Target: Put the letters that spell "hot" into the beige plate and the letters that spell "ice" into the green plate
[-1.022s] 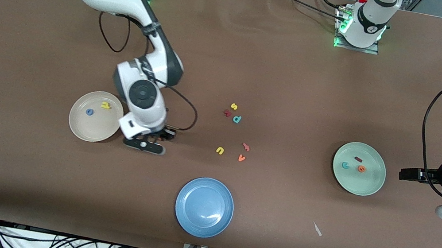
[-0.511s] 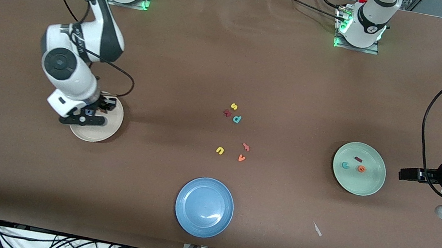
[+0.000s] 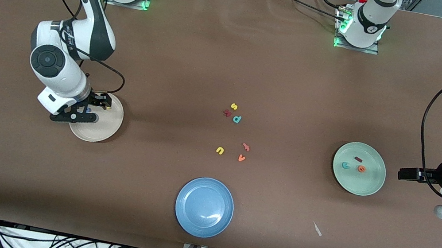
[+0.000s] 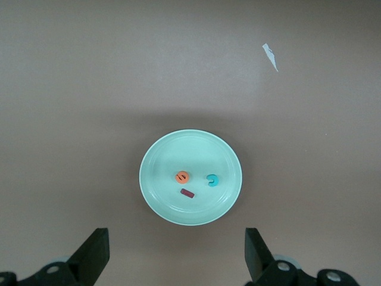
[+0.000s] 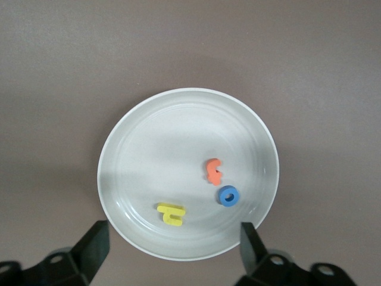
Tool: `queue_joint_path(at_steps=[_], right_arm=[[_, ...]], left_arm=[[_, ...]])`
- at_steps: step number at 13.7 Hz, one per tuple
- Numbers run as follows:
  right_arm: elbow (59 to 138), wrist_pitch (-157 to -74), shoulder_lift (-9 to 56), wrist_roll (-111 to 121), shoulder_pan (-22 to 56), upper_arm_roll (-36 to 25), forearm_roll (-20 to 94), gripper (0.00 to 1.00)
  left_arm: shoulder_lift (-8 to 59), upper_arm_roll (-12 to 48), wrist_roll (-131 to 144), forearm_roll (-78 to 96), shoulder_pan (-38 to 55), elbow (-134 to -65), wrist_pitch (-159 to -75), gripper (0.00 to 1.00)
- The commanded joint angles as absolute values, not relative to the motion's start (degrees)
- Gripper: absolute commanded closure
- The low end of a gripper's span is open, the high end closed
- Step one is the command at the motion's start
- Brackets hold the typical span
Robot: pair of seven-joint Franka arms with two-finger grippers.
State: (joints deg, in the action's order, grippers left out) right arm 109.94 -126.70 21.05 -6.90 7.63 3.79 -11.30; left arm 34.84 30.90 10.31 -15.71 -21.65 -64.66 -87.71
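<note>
My right claw (image 5: 169, 253) hangs over the beige plate (image 5: 137, 155), fingers spread and empty. In that plate lie the yellow h (image 5: 171, 214), orange t (image 5: 214, 171) and blue o (image 5: 228, 195). My left claw (image 4: 175, 257) waits, open, over the bench just beside the green plate (image 4: 161, 161), where the e (image 4: 183, 176), c (image 4: 212, 179) and i (image 4: 187, 192) lie.

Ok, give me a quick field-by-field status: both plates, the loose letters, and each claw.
beige plate: holds yellow h, blue o, orange t
green plate: holds maroon i, teal c, orange e
blue plate: nothing in it
loose letters: six lie mid-table, between the beige and green plates
right claw: open, over the beige plate, holding nothing
left claw: open, waiting off the green plate toward the left arm's end of the table
</note>
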Motion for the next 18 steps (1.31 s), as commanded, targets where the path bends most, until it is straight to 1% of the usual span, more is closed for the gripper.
queue_joint_path(at_steps=[1, 2, 3, 6, 9, 11, 15, 17, 18], right_arm=[[110.83, -126.21, 17.68, -6.42, 7.38, 3.95, -7.76, 0.01], [110.74, -125.86, 15.75, -6.15, 7.38, 3.96, -6.08, 0.01], [110.31, -123.51, 13.82, -6.15, 7.38, 4.04, -5.8, 0.01], [104.78, -111.48, 9.25, -6.07, 7.21, 4.22, -3.45, 0.0], [99.51, -102.68, 5.98, -4.67, 6.77, 3.78, -1.5, 0.0], [97.74, -100.82, 5.36, -4.48, 6.68, 2.81, -1.41, 0.0], [97.21, -100.29, 4.48, -4.31, 6.68, 1.85, -0.88, 0.0], [96.86, -98.54, 4.48, -4.22, 6.68, 1.32, 3.49, 0.0], [96.42, -98.26, 4.57, -4.13, 6.77, 1.06, 3.6, 0.0]], left_arm=[[33.84, 30.85, 10.81, -16.44, -21.53, -65.65, -87.36, 0.0], [33.84, 30.76, 10.81, -16.44, -21.53, -65.65, -87.36, 0.0], [33.84, 30.76, 10.81, -16.44, -21.53, -65.65, -87.36, 0.0], [33.84, 30.85, 10.72, -16.44, -21.62, -65.57, -87.36, 0.0], [33.84, 30.85, 10.64, -16.26, -21.62, -65.48, -87.36, 0.0], [34.27, 30.94, 10.02, -17.22, -21.45, -64.6, -87.36, 0.0], [34.19, 30.85, 6.15, -17.67, -21.53, -64.69, -87.28, 0.0], [34.1, 30.85, 6.24, -17.67, -21.53, -64.78, -87.36, 0.0], [34.19, 30.85, 6.24, -17.67, -21.53, -64.78, -87.36, 0.0]])
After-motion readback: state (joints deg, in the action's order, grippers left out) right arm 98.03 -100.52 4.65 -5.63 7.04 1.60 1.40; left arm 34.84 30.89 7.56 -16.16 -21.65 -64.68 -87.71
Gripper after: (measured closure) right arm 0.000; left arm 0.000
